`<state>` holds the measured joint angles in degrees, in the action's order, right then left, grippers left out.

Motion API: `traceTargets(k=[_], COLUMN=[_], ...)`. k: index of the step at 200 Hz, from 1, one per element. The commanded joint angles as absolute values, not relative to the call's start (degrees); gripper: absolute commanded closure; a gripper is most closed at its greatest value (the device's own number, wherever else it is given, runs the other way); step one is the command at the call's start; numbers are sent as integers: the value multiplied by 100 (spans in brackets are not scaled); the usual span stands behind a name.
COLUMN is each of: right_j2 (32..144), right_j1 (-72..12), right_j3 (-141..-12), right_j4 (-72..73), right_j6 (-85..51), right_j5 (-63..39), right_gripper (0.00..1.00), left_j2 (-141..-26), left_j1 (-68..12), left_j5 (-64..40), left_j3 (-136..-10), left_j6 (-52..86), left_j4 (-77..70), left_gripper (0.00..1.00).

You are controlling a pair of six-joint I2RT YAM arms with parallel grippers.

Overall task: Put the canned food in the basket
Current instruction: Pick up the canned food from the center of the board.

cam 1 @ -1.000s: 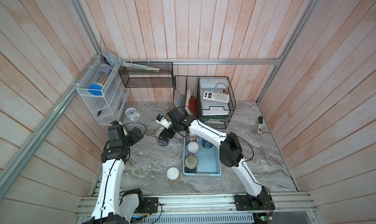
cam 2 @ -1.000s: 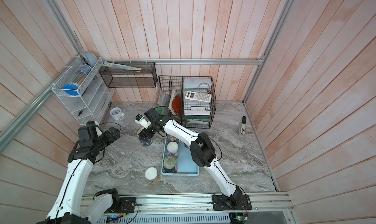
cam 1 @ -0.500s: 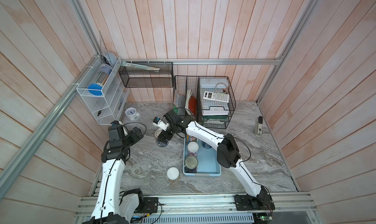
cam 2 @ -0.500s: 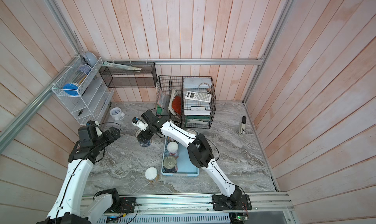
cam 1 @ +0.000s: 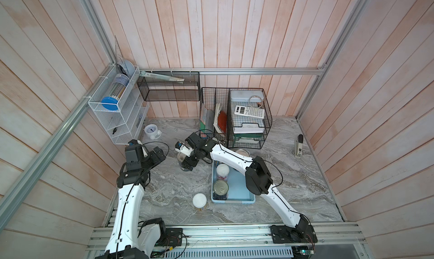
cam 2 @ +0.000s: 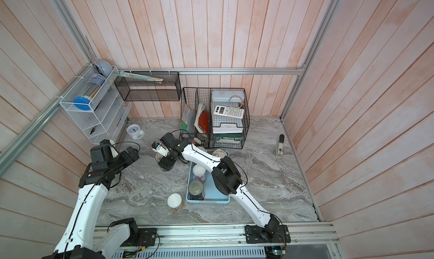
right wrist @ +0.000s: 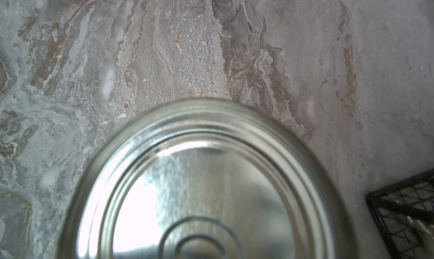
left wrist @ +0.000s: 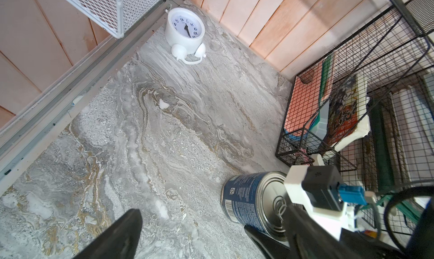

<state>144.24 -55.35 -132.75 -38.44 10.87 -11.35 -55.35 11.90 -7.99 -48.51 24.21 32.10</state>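
Observation:
A blue-labelled can (cam 1: 180,156) (cam 2: 159,156) with a silver top stands on the marble left of the basket (cam 1: 244,192) (cam 2: 217,196). My right gripper (cam 1: 187,163) (cam 2: 166,163) is down over this can. Its silver top (right wrist: 199,187) fills the right wrist view, and no fingers show there. The left wrist view shows the same can (left wrist: 244,199) under the right wrist. My left gripper (left wrist: 190,219) (cam 1: 157,152) hangs open and empty to the can's left. A white-lidded can (cam 1: 222,170) and a silver-topped can (cam 1: 220,188) stand in the basket. Another silver top (cam 1: 242,152) shows at its far end. One white-lidded can (cam 1: 199,200) stands outside, near the basket's front corner.
The black wire organizer (cam 1: 234,119) stands close behind the can and basket, holding books and a calculator. A white clock (cam 1: 151,131) (left wrist: 185,29) sits by the white wire rack (cam 1: 117,114) at the left wall. A small device (cam 1: 298,147) stands at the right wall.
My right gripper has shifted a little left and settled lower over the blue-labelled can. The left arm and the other cans have not moved.

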Motion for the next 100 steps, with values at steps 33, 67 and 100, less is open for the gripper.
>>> traceTargets(k=[33, 67, 100], right_j2=[14441, 14229, 13685], right_j1=[-5581, -5590, -5616], right_j3=[-13230, -13115, -12795], right_j4=[-3595, -3570, -3451], right_j6=[977, 1037, 1020], right_j5=[-1312, -1320, -1104], right_gripper=[48, 69, 78], left_j2=[-5426, -5420, -5422], left_j1=[1221, 1221, 1222], left_j5=[-922, -906, -918], left_j3=[-4755, -4750, -4747], left_j6=[2362, 2351, 2355], left_j4=[3088, 3085, 3071], left_gripper=[0, 0, 0])
